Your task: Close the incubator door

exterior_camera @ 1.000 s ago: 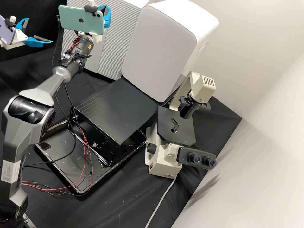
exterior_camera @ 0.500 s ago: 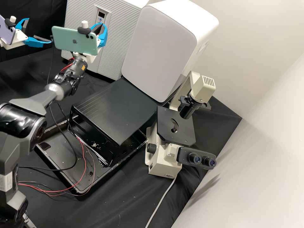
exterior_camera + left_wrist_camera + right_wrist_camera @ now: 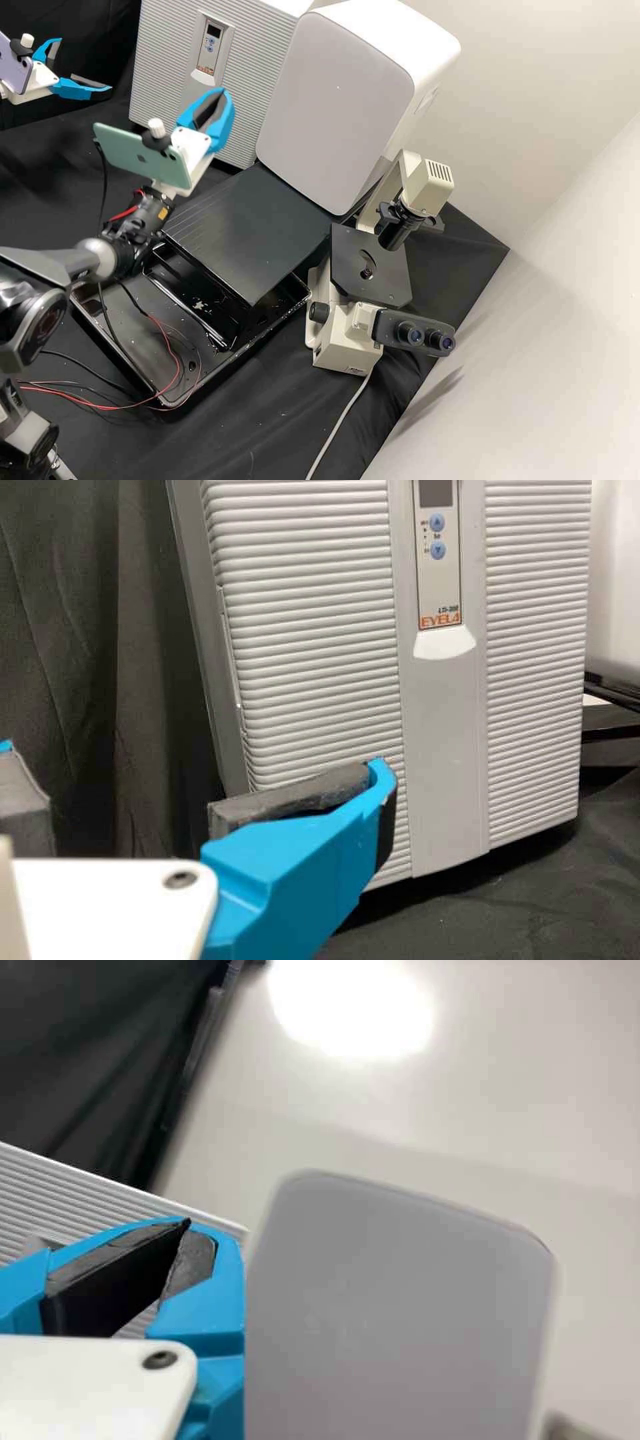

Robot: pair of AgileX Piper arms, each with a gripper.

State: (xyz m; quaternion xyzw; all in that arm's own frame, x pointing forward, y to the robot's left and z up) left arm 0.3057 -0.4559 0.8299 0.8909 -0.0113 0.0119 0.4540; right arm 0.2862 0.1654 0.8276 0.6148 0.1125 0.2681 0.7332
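Note:
The incubator stands at the back, its ribbed front door upright and against the cabinet; whether a slim gap is left along its edge I cannot tell. In the high view my right gripper, behind a green phone, is in front of the door's lower part, fingertips together on nothing. The right wrist view has this gripper shut too, near the ribbed surface. At the upper left, my left gripper is open beside the incubator; in its wrist view the gripper has nothing between its fingers.
A large white device adjoins the incubator on the right, above a black sloping plate. In front lies a black tray with cables across it. A microscope stands to the right.
My right gripper has drawn down and back from the incubator's front, and its arm has swung left and lower. The control panel has come into view. My left arm has stayed put.

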